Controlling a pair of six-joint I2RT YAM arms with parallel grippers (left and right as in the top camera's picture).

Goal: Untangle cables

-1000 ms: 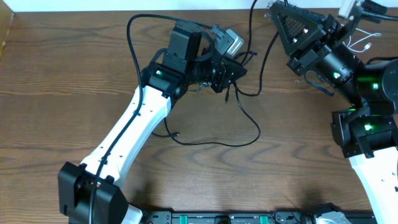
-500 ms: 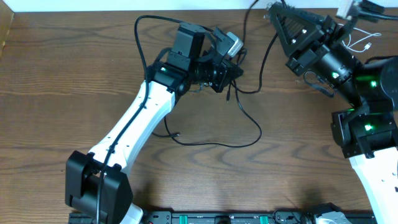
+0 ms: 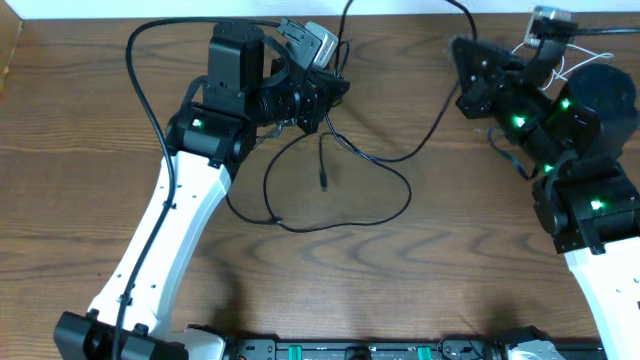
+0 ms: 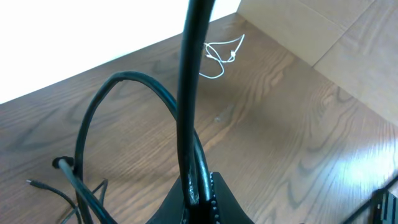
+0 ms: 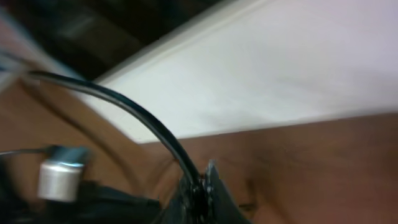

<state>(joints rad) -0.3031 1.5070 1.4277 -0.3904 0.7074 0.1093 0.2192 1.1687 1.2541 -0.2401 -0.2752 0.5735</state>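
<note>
The black cable (image 3: 398, 182) lies in a loose loop on the wooden table, with one plug end (image 3: 323, 184) pointing down at mid table. My left gripper (image 3: 325, 97) is shut on the black cable at the back centre; the left wrist view shows the cable (image 4: 186, 112) rising from the shut jaws (image 4: 198, 190). My right gripper (image 3: 468, 82) is shut on another stretch of the black cable (image 5: 143, 121), held above the table at the back right. The white cable (image 3: 585, 62) lies apart at the far back right corner, and also shows in the left wrist view (image 4: 221, 52).
A thick black robot cord (image 3: 140, 75) arches over the left arm. The white wall runs along the table's back edge (image 3: 400, 14). A black rail (image 3: 350, 350) lines the front edge. The right wrist view is blurred.
My left gripper has moved left and toward the back with the black cable, stretching the loop out. The right gripper has moved down and turned, still holding the cable.
</note>
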